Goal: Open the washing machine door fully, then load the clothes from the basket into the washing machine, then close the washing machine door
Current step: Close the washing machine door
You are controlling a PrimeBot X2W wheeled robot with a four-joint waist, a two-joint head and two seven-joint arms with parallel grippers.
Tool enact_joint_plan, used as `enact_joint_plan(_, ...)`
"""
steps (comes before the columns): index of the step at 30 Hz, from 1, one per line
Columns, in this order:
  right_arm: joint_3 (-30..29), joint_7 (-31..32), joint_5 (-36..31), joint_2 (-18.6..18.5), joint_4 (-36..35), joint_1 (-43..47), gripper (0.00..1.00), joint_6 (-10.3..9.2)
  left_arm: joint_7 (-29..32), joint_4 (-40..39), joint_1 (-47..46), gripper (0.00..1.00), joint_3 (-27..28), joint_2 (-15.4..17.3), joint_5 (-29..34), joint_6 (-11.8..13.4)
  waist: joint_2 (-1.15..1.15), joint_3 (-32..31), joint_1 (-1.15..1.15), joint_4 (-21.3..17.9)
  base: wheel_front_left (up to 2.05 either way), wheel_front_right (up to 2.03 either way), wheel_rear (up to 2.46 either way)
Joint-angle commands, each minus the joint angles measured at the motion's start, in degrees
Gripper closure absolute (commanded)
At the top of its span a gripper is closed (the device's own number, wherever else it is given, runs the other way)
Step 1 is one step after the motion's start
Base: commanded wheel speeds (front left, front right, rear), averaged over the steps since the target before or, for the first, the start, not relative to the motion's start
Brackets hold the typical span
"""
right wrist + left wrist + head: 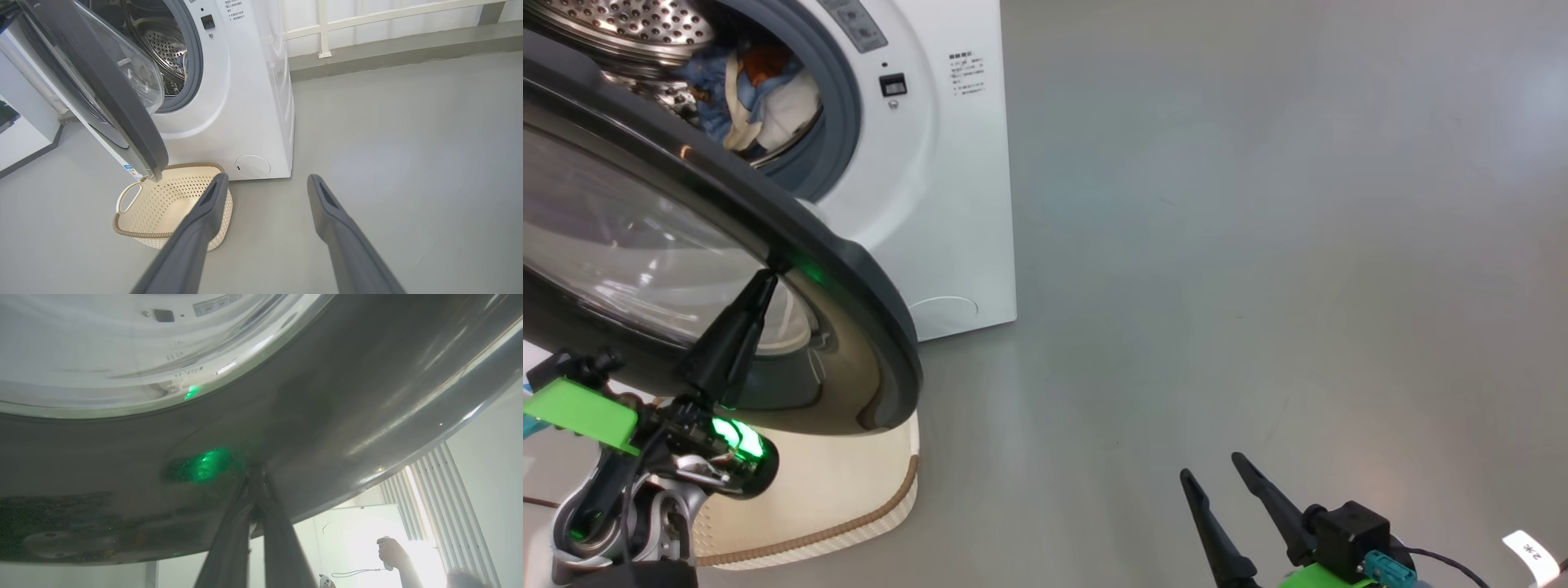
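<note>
My left jaws are pressed together, tips against the outer face of the washing machine door (849, 278). Best to push steadily near the rim, swinging it shut. The clothes (760, 90) lie in the drum. The basket (171, 200) sits empty just under the door's lower edge and might brush it. My right jaws stand apart over the floor (1258, 245).

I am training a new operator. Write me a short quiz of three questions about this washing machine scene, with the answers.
1. True or false: the cream perforated plastic basket with the brown woven rim is empty.
2. Where do the light blue printed clothes lie? A) on the floor B) in the perforated steel drum C) in the basket
3. Fill in: the left gripper, touching the round glossy black door, has its fingers ____.
Key: 1 true; 2 B; 3 together.
</note>
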Motion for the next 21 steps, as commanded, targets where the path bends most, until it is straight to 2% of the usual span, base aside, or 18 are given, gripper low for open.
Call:
enact_joint_plan(1, 0.9, -0.3, 0.6, 0.1, -1.4, -1.4, 0.0, 0.35, -0.2, -1.2, -1.8, 1.0, 1.6, 1.2, 0.6, -0.4, 0.0, -0.4, 0.0, 0.4, 0.0, 0.0, 0.0)
enact_joint_plan(9, 0.1, -0.3, 1.2, 0.1, -1.0, -1.2, 0.0, 0.35, -3.2, -2.4, 0.5, 1.0, 2.4, 1.2, 1.4, -0.4, 0.0, -2.6, 0.0, 2.4, 0.0, 0.0, 0.0)
enact_joint_plan(21, -0.8, -0.3, 1.7, 0.1, -0.4, -0.1, 0.0, 0.35, -12.9, -6.3, 8.0, 1.0, 3.3, 1.2, 4.0, -0.4, 0.0, -6.6, 0.0, 5.2, 0.0, 0.0, 0.0)
